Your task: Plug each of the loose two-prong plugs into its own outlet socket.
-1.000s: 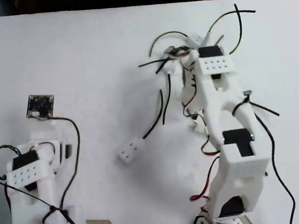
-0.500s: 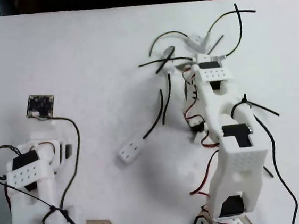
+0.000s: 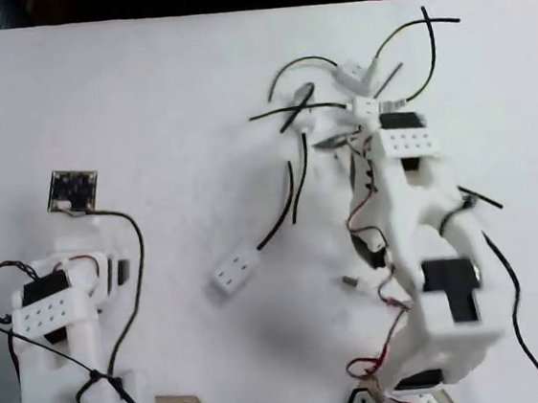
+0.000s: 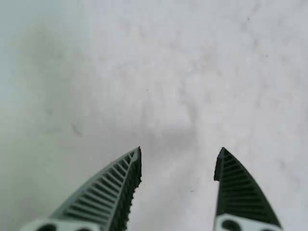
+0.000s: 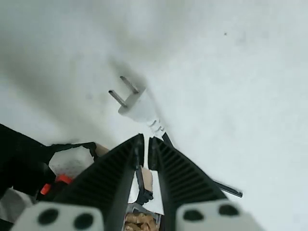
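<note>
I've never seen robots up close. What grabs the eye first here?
The tangle of black cords with white plugs at the far side of the white table, where the white right arm is extended. Up close, a white two-prong plug shows just past the right end effector's closed tips. A white socket block waits mid-table.

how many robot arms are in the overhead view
2. The left arm sits at the table's near left corner; the right arm stretches from the near edge toward the tangle of black cables right of centre.
</note>
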`<state>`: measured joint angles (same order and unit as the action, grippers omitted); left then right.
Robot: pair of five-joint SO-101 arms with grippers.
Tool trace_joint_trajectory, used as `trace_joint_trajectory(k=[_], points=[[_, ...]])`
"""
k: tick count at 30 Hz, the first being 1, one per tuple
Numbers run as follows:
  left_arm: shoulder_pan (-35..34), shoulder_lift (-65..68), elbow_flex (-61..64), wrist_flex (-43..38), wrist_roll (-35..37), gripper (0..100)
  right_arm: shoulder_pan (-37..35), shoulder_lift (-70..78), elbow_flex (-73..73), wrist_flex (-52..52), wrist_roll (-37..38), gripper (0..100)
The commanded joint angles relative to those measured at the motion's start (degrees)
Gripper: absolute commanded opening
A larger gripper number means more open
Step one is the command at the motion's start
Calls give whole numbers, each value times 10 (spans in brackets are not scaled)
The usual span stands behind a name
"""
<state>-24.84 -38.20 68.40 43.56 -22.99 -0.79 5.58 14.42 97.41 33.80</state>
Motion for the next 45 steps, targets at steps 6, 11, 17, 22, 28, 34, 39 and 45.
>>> trace_joint_trajectory(k=[6,11,17,22,28,34,39,45], points=[[-5,-15,-2,-6,-6,249,40,-156,108,7,11,39],[-5,-15,-2,-6,-6,249,9,-164,144,-7,11,200],[-5,-15,-2,-6,-6,249,-76,-164,179,-29,11,226],[-6,-15,-2,-6,-6,249,-124,-163,226,-91,11,226],[-19,-17,-2,-6,-6,249,-120,-163,291,-227,11,226],[-20,-17,-2,-6,-6,249,-119,-162,297,-235,11,146],[-20,-17,-2,-6,-6,249,-118,-162,297,-235,11,77],[-20,-17,-2,-6,-6,249,-119,-164,293,-235,6,12]])
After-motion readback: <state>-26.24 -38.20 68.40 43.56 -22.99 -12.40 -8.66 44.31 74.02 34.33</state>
